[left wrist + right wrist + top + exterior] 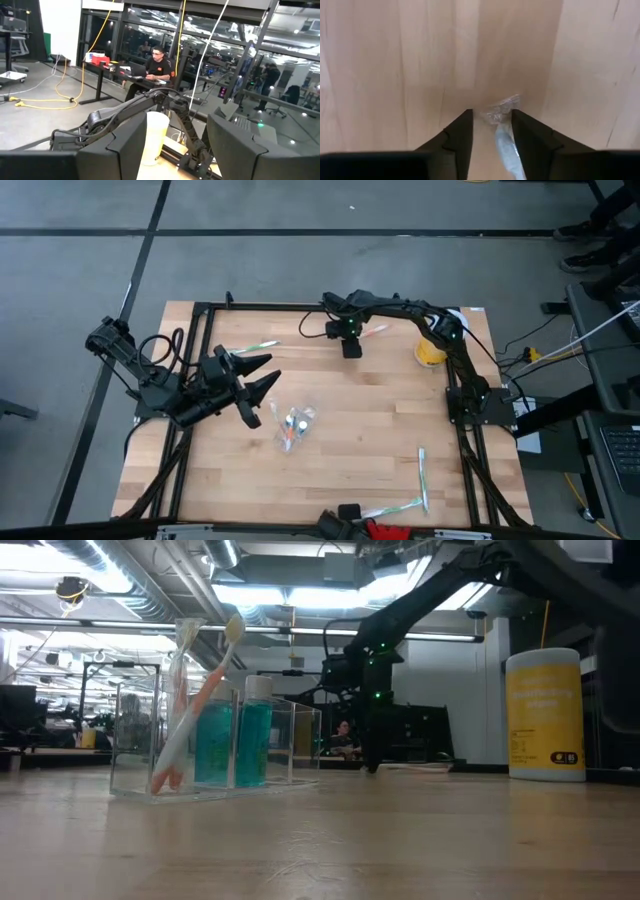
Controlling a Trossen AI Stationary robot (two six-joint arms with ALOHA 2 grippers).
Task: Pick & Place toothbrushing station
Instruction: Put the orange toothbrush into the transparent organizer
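A toothbrush in a clear wrapper (376,330) lies flat on the table at the far middle. My right gripper (350,347) points down at it. The gripper is open, with its fingers low on either side of the wrapper's crinkled end (500,111). A clear organizer (215,740) stands on the table at mid-left. It holds an orange toothbrush (195,710) that leans in it and two teal bottles (252,735). My left gripper (252,383) is open and empty, left of the organizer (293,426).
A yellow tub (430,353) stands at the far right. Another wrapped toothbrush (256,346) lies at the far left, and two more lie near the front right (423,476) and the front edge (396,507). A person sits at a desk beyond the table (157,67).
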